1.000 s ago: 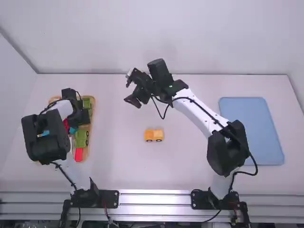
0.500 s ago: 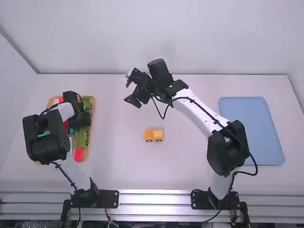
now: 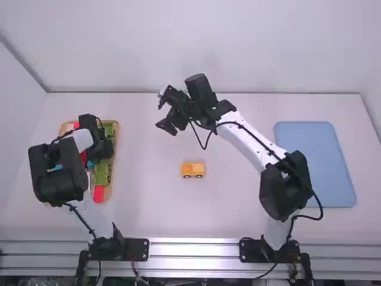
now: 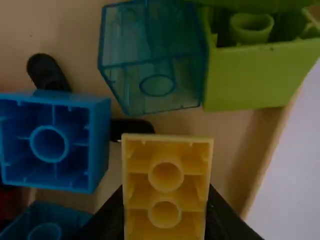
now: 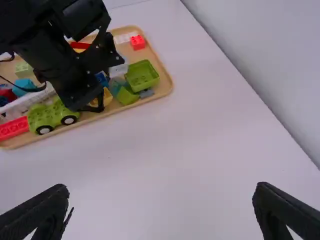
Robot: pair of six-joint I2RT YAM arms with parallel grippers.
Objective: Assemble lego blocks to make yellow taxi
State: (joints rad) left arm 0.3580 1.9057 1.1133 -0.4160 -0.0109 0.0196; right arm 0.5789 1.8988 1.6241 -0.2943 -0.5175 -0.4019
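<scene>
My left gripper (image 3: 106, 150) is low over the wooden tray (image 3: 117, 134) at the table's left. In the left wrist view, the left gripper (image 4: 165, 217) is shut on a yellow block (image 4: 166, 192), its hollow underside with two round tubes facing the camera. The yellow block (image 5: 106, 97) also shows between that gripper's fingers in the right wrist view. A yellow-orange car piece (image 3: 193, 169) with dark wheels stands on the middle of the table. My right gripper (image 3: 168, 122) hangs above the table beyond it; in the right wrist view, the right gripper (image 5: 162, 207) is open and holds nothing.
Around the held block lie a blue block (image 4: 52, 142), a clear teal block (image 4: 152, 60) and a green piece (image 4: 255, 75). The tray also holds a green car (image 5: 50, 116) and red blocks (image 5: 138, 42). A blue mat (image 3: 315, 164) lies at the right.
My left gripper has closed on the yellow block. The right arm and the car piece have kept still.
</scene>
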